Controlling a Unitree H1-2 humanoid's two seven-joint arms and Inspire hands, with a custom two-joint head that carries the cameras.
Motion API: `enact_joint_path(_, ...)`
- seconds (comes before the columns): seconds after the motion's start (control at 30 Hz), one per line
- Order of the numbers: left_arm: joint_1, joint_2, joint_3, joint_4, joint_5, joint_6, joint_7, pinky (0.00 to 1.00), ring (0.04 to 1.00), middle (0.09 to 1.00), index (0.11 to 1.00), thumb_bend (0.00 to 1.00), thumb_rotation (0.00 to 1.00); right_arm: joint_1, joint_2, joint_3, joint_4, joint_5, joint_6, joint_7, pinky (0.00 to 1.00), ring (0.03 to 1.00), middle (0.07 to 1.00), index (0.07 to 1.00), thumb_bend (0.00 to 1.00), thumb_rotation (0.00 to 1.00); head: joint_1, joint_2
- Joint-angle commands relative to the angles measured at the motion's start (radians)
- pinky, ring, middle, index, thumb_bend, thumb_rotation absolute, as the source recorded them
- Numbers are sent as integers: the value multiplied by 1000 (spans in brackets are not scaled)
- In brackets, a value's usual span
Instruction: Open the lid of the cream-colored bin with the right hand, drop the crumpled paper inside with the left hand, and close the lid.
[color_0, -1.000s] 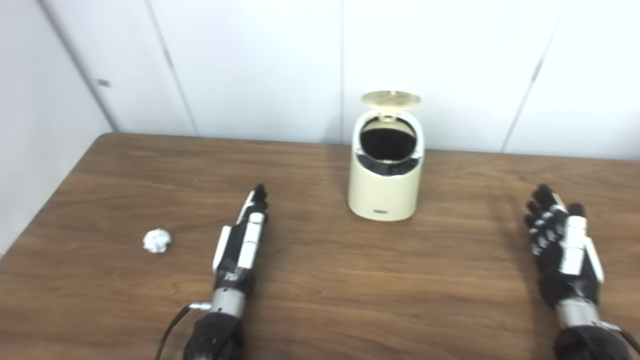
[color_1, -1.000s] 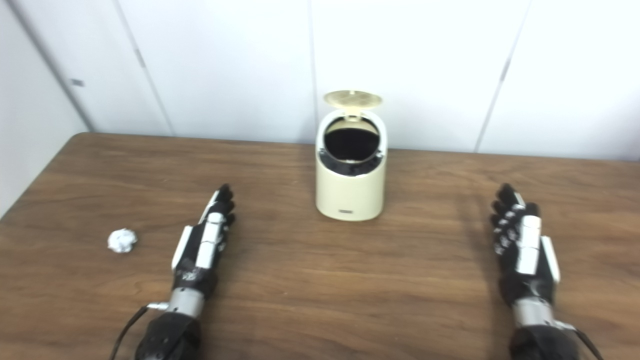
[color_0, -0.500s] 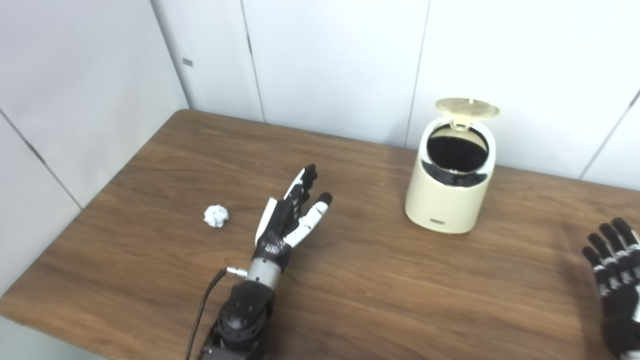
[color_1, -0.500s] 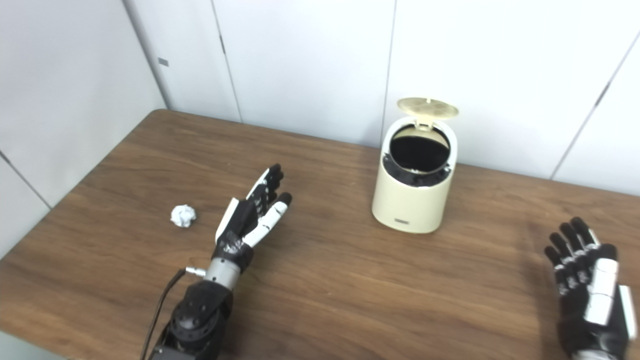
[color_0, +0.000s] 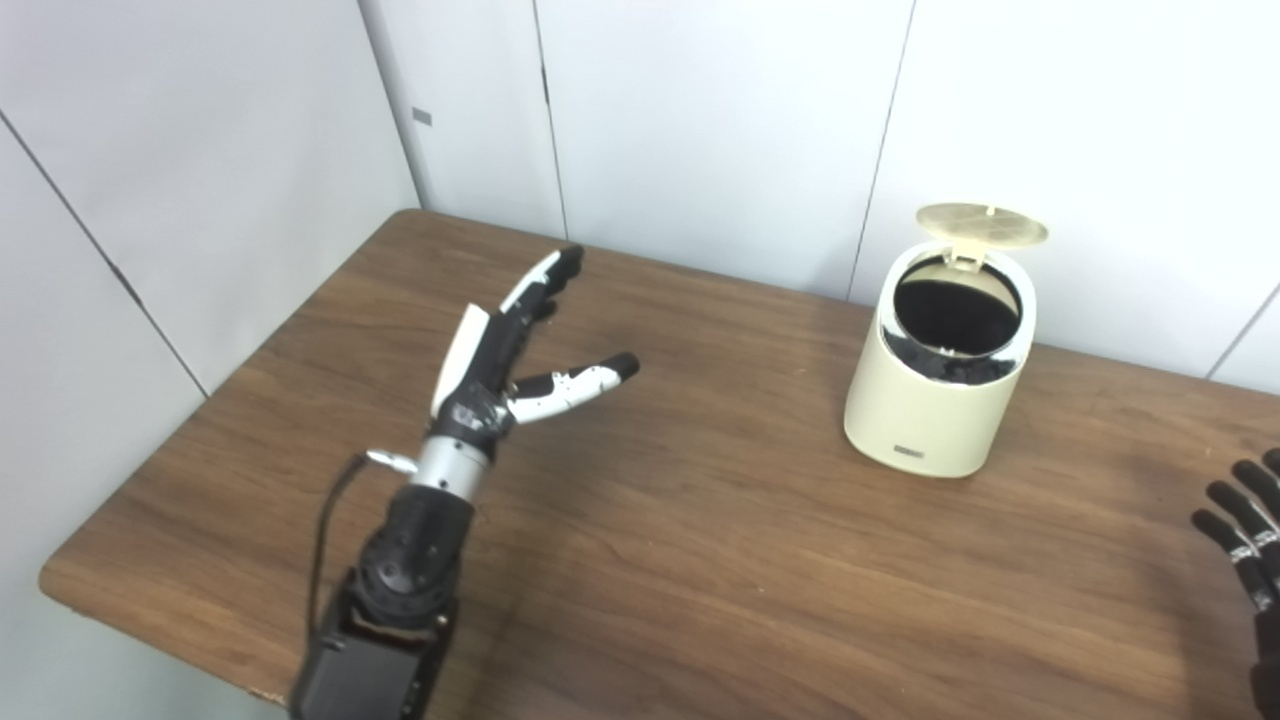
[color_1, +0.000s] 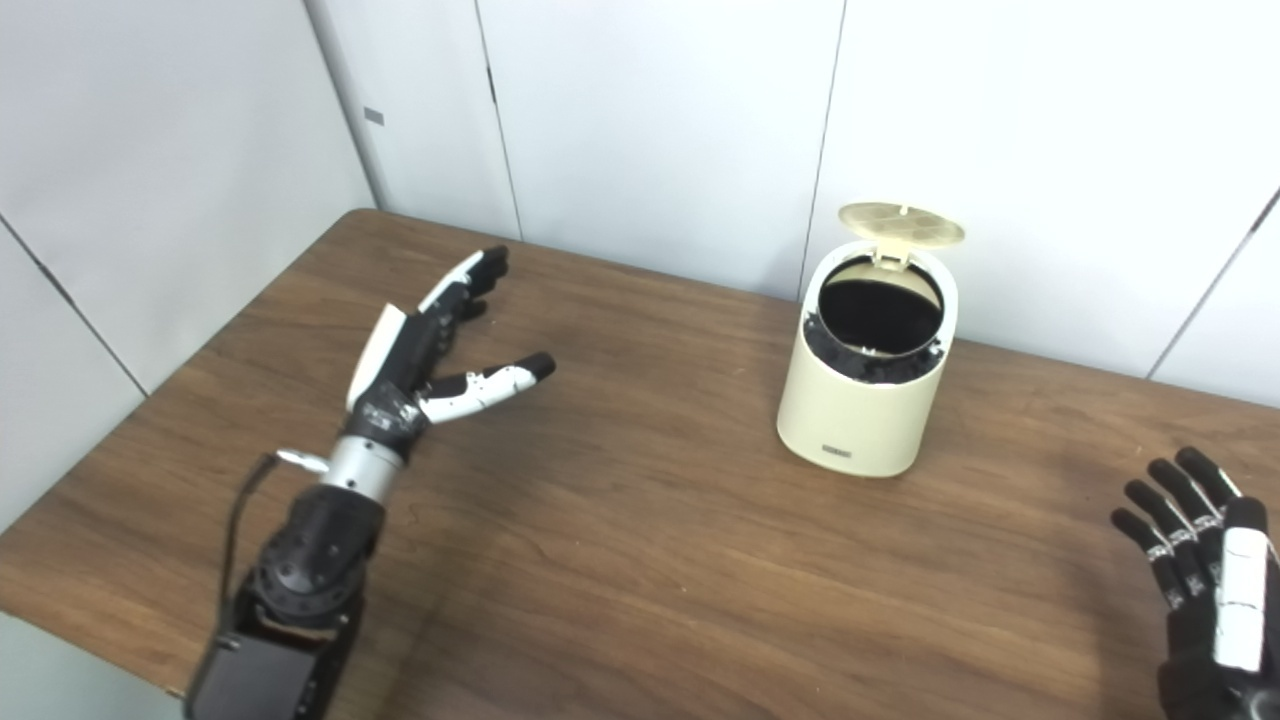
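Note:
The cream-colored bin (color_0: 932, 410) stands at the back right of the wooden table (color_0: 700, 570). Its round lid (color_0: 982, 224) is tipped up and the dark inside shows. My left hand (color_0: 500, 350) is open and raised over the table's left part, fingers pointing toward the back of the table, thumb spread to the right. My right hand (color_1: 1205, 570) is open near the table's front right, holding nothing and partly cut off by the picture's edge. The crumpled paper is in neither view; it may lie behind my left hand or forearm.
White wall panels (color_0: 700, 120) close off the table at the back and on the left. The table's left edge (color_0: 220, 390) and front left corner lie close to my left forearm.
The camera has swung left and the whole picture has shifted. My left hand has lifted and reached toward the far left, thumb spreading out. The paper ball, visible earlier left of that hand, is now out of sight.

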Motion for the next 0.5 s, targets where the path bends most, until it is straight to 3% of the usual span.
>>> enact_joint_path(0.0, -14, 69, -1, -48, 90, 5, -14, 925, 957, 952, 920, 871, 189, -23, -10, -2, -41, -3, -12, 2, 727, 788, 808, 782, 377, 774, 3, 1)
enact_joint_path(0.1, 0, 143, -10, -68, 208, 37, -43, 858, 912, 922, 904, 895, 217, -24, -15, -4, -34, -1, -19, 6, 727, 785, 809, 782, 386, 729, 12, 1)
enact_joint_path(0.23, 29, 217, -10, -81, 336, 68, -73, 851, 927, 912, 894, 919, 257, -26, -18, -7, -32, 5, -20, 8, 695, 764, 793, 765, 389, 653, 21, 2)
enact_joint_path(0.37, 49, 278, -18, -70, 463, 86, -116, 802, 916, 900, 889, 930, 351, -24, -26, -3, -33, 5, -21, 14, 708, 770, 798, 769, 384, 653, 24, 4)
enact_joint_path(0.47, 64, 307, -16, -52, 514, 84, -138, 787, 896, 881, 874, 966, 362, -24, -30, -2, -36, 4, -20, 16, 700, 774, 801, 773, 373, 660, 26, 5)
